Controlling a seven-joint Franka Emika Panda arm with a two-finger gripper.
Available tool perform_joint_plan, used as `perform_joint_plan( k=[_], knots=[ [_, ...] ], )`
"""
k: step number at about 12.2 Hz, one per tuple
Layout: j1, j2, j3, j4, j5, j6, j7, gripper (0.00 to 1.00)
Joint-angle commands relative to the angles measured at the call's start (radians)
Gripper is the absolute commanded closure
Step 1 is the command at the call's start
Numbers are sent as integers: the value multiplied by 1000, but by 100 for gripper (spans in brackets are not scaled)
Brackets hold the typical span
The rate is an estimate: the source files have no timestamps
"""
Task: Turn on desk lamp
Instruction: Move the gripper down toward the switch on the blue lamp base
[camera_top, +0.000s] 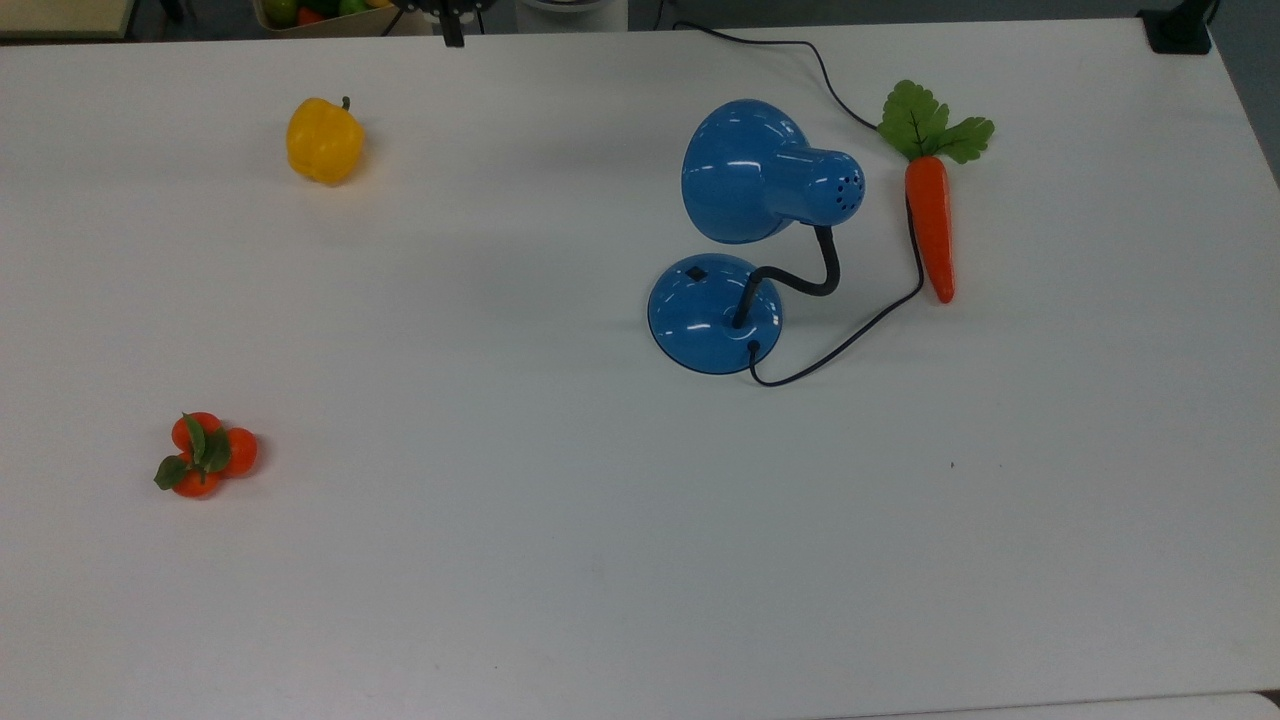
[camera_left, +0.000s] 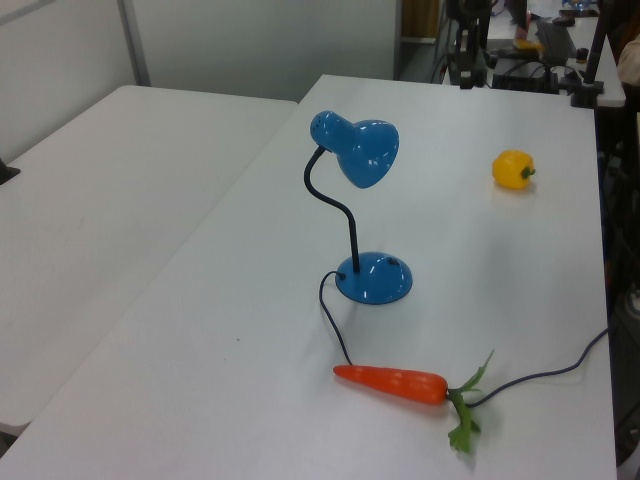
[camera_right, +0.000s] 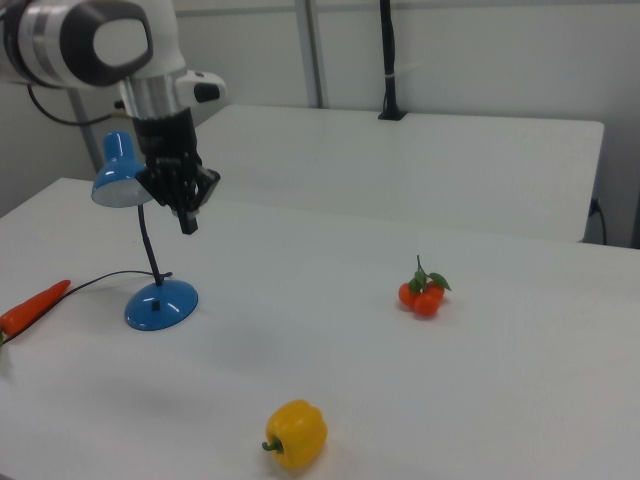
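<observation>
My tool (camera_right: 188, 215): hangs above the tabletop (camera_top: 560, 520), fingers together, nothing held.
Desk lamp (camera_top: 745, 235): upright on my tabletop, black switch (camera_top: 697, 273) on its base.
Carrot (camera_top: 930, 225): beside the lamp, its cord touching.
Yellow pepper (camera_top: 323, 140): well apart.

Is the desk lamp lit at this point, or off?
Apparently off. The desk lamp casts no bright pool on the table under its shade, and the gripper hangs above the table, clear of the switch.
</observation>
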Motion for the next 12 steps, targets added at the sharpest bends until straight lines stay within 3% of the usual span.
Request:
perform_joint_plan(
  k=[1, 7, 12],
  knots=[
    [32, -57, 6, -212, 16, 201, -35, 100],
    [124, -37, 6, -456, 7, 541, -35, 100],
    [215, 58, 6, -510, 6, 795, -35, 100]
  ],
)
